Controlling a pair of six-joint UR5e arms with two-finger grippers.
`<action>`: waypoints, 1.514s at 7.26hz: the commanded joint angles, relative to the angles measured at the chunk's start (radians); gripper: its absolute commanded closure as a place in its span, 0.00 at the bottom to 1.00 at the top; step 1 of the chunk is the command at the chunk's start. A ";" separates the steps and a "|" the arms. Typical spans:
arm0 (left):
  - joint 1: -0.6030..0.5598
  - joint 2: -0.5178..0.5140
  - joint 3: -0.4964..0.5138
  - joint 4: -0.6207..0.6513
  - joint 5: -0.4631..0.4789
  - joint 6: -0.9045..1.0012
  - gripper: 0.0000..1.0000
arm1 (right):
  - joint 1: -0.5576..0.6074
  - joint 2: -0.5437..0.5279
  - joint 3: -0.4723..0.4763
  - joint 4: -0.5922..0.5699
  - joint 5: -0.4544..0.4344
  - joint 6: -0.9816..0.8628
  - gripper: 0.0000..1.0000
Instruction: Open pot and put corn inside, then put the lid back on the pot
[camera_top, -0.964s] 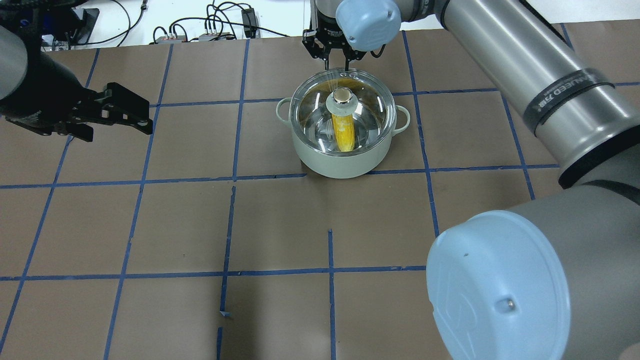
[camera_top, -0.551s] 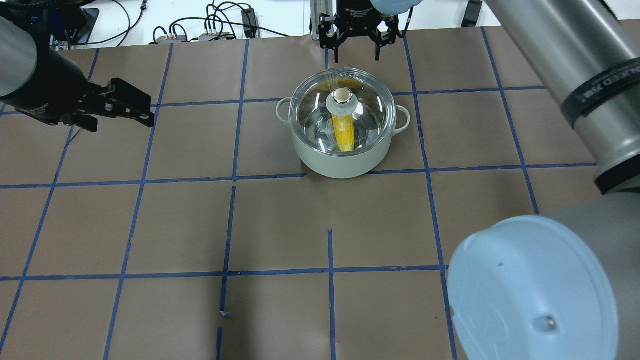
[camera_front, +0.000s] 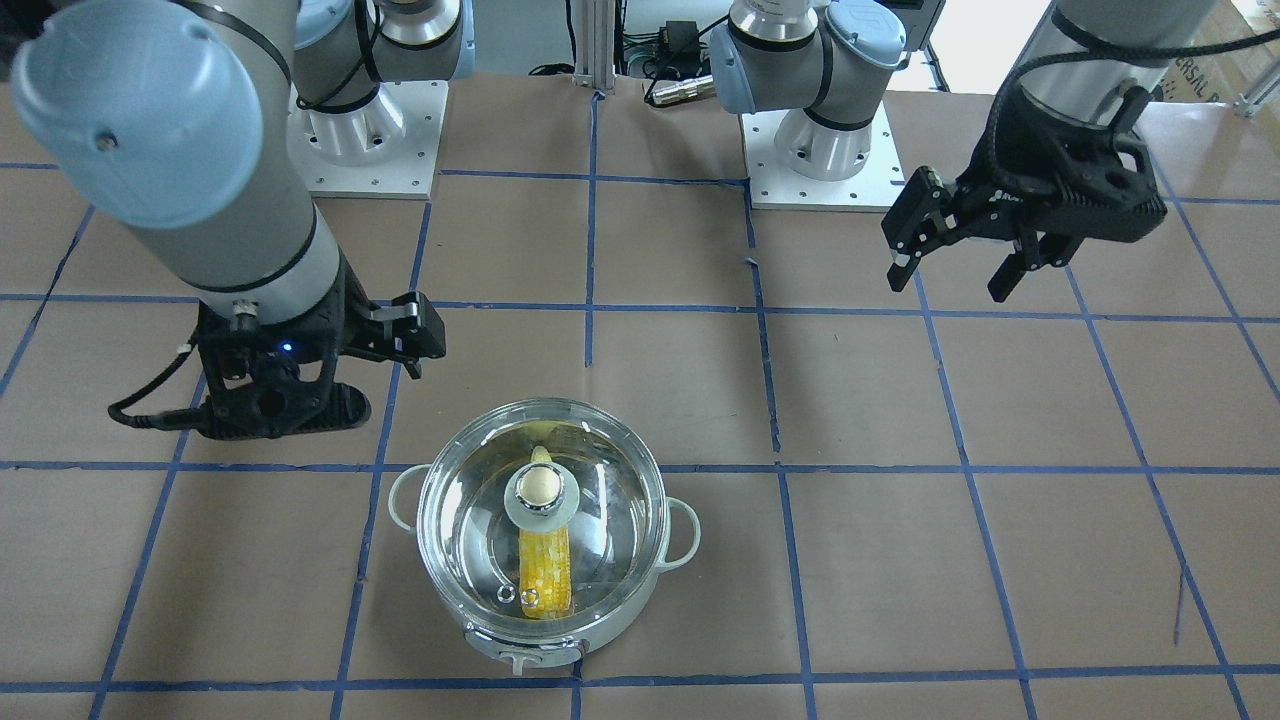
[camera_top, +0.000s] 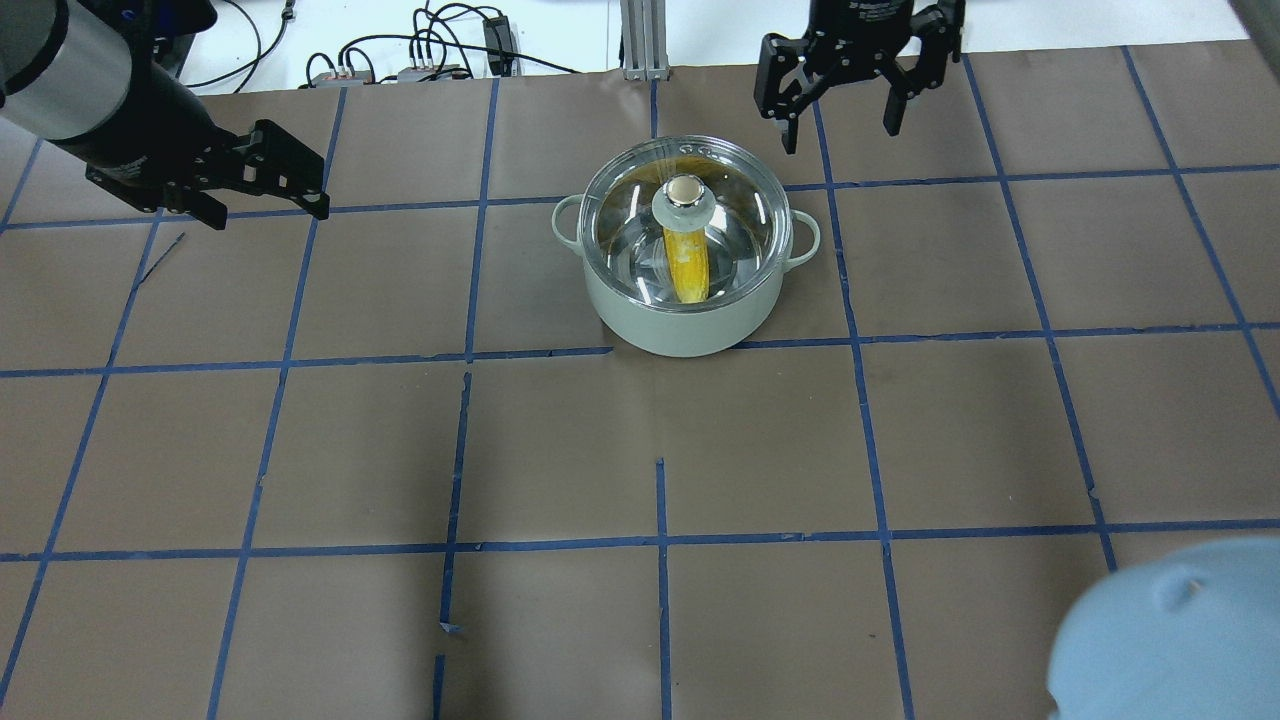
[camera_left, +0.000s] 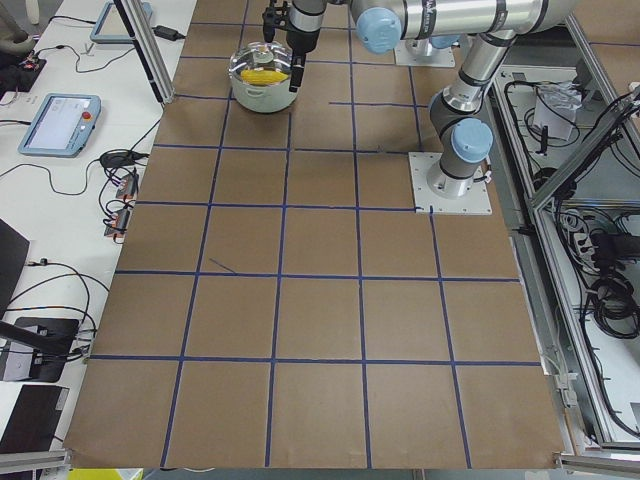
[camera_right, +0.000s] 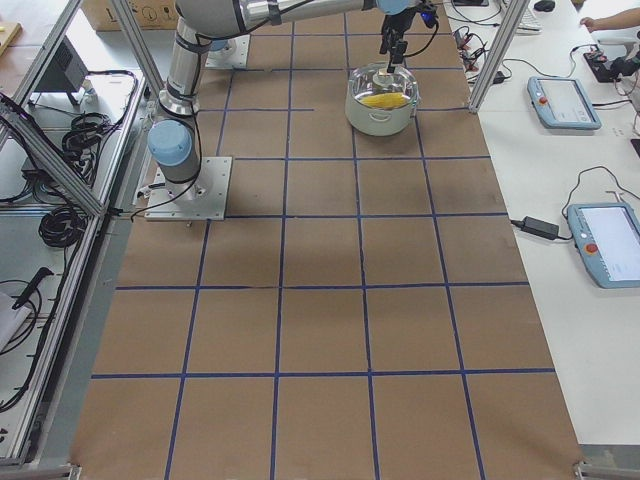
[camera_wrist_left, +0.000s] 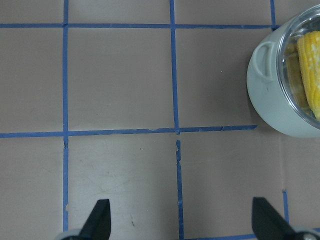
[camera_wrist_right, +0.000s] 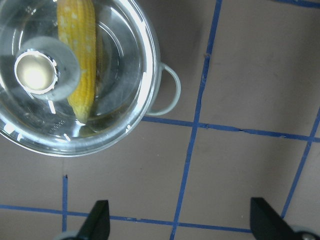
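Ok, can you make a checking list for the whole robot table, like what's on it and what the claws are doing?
Surface: table covered in brown paper with a blue tape grid; a few small tears in the tape.
Job's things: corn lies inside the pot; glass lid sits on top.
Clutter: nothing seen.
Claws: left claw open, holding nothing, far from the pot; right claw open, holding nothing, near the pot's far side, not touching.
Cables: black cables bunched past the table's far edge.
Surroundings: screen pads on the white side bench.
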 joint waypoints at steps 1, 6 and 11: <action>-0.011 -0.105 0.028 0.052 -0.033 -0.012 0.00 | -0.048 -0.161 0.256 -0.128 0.008 -0.067 0.00; -0.008 -0.119 0.051 0.093 -0.018 -0.029 0.00 | -0.050 -0.247 0.334 -0.181 0.004 -0.064 0.00; -0.015 -0.144 0.051 0.094 -0.014 -0.067 0.00 | -0.062 -0.243 0.318 -0.178 0.010 -0.048 0.00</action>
